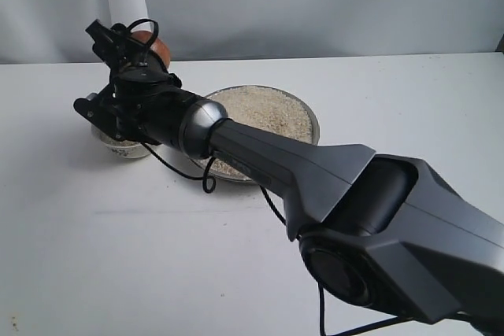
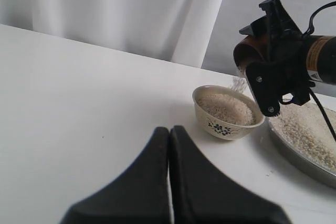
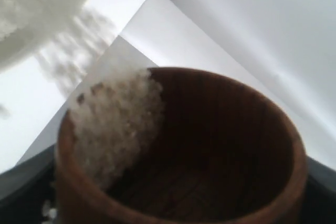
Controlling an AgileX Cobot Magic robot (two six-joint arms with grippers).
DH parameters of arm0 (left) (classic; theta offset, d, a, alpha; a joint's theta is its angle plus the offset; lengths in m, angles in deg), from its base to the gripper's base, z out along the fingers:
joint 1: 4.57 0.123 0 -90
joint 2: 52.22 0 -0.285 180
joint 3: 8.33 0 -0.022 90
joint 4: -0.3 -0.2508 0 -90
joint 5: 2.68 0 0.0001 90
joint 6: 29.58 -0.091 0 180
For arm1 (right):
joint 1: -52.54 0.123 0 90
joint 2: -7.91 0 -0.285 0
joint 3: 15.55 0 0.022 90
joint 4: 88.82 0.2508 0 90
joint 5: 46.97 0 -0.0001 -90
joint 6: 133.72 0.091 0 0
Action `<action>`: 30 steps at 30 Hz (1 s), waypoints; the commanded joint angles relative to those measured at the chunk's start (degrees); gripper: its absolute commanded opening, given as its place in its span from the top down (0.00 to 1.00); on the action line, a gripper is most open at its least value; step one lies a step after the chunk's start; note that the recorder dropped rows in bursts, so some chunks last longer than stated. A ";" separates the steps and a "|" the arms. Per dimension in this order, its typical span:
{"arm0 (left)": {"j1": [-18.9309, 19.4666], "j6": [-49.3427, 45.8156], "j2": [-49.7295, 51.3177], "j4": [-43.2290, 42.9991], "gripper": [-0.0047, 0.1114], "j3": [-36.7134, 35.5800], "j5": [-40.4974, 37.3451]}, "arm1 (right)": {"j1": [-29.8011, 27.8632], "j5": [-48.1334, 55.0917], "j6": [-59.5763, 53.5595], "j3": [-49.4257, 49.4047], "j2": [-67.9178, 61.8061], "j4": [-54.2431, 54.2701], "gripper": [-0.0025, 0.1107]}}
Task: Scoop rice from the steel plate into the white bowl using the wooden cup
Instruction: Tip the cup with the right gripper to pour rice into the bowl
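Note:
My right gripper (image 1: 135, 51) reaches across to the left and is shut on the wooden cup (image 1: 155, 46), which it holds tilted above the white bowl (image 2: 228, 115). A thin stream of rice (image 2: 239, 83) falls from the wooden cup (image 2: 245, 55) into the bowl, which is nearly full of grains. In the right wrist view the wooden cup (image 3: 210, 145) fills the frame, with rice (image 3: 115, 124) sliding over its upper-left rim. The steel plate (image 1: 313, 120) lies beside the bowl and holds a wide heap of rice (image 1: 264, 108). My left gripper (image 2: 169, 132) is shut and empty, short of the bowl.
A white curtain hangs behind the table's far edge. The right arm's forearm crosses over the near side of the steel plate (image 2: 294, 153), and a black cable loops below it. A few loose grains (image 2: 270, 171) lie on the table between bowl and plate.

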 commanded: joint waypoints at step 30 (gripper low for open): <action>-0.27 0.19 -0.14 0.19 0.96 0.13 0.19 | -0.38 -2.89 -1.84 -0.13 1.38 -6.50 0.98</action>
